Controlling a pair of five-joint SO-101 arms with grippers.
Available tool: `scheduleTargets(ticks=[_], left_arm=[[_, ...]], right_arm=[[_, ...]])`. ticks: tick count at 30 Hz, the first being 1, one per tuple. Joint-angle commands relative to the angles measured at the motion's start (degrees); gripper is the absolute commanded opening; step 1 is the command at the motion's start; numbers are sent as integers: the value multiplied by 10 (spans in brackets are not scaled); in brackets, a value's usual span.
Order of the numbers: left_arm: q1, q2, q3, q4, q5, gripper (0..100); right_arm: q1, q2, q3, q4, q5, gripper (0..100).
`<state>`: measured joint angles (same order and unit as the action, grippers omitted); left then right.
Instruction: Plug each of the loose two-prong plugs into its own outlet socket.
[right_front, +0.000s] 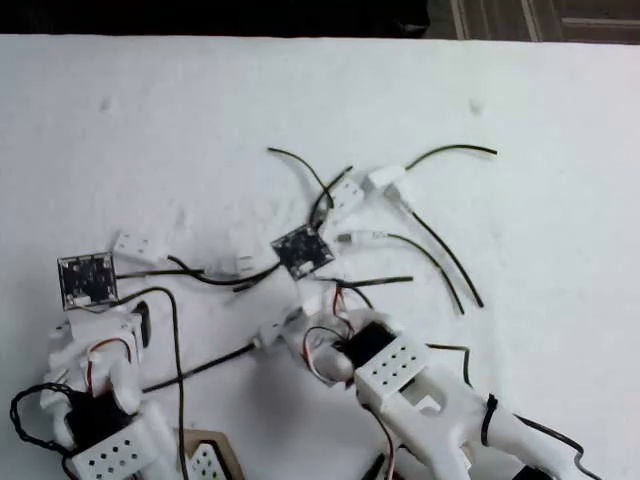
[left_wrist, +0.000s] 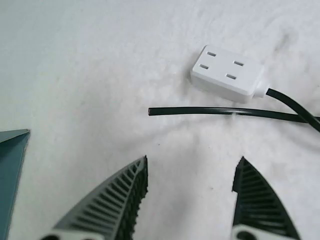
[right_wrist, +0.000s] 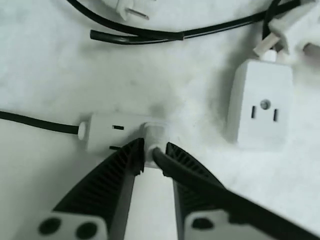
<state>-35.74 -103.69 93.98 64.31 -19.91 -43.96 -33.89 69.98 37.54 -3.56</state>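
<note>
My right gripper (right_wrist: 150, 150) is shut on a small white two-prong plug (right_wrist: 154, 136). The plug is pressed against the end of a white outlet socket (right_wrist: 107, 132) whose black cord runs away to the side; its prongs are hidden. In the high view this pair lies at the table's middle front, socket (right_front: 270, 333) beside the right gripper (right_front: 300, 318). My left gripper (left_wrist: 190, 195) stands open over bare cloth, short of another white socket (left_wrist: 227, 72) with a black cord. Loose plugs (right_front: 345, 190) (right_front: 385, 180) (right_front: 245, 265) lie in mid-table.
A third white socket (right_wrist: 262, 110) lies close beside the right gripper. Two black square boards (right_front: 87, 278) (right_front: 302, 250) sit on my two grippers. Black cords (right_front: 440, 250) loop across the middle. A cut cable end (left_wrist: 150, 111) lies ahead of the left gripper. The far table is bare cloth.
</note>
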Motion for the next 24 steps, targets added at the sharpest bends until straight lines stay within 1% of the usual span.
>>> scheduleTargets(ticks=[1,4,7,10,15,17,21,24], left_arm=[[-1,-8,-4,-11,-4,278],[-1,-8,-4,-11,-4,278],[-1,-8,-4,-11,-4,278],[-1,-8,-4,-11,-4,278],[-1,-8,-6,-11,-4,282],[0,-8,-14,-11,-3,282],[7,-8,-40,-9,0,283],[29,-8,-66,14,0,283]], right_arm=[[-9,9,6,-5,87,17],[-9,9,6,-5,159,17],[-9,9,6,-6,209,17],[-9,9,6,-6,229,17],[-10,3,2,-4,233,30],[-10,-2,-23,13,230,82],[-14,-41,-97,95,229,228],[-14,-86,-158,164,229,270]])
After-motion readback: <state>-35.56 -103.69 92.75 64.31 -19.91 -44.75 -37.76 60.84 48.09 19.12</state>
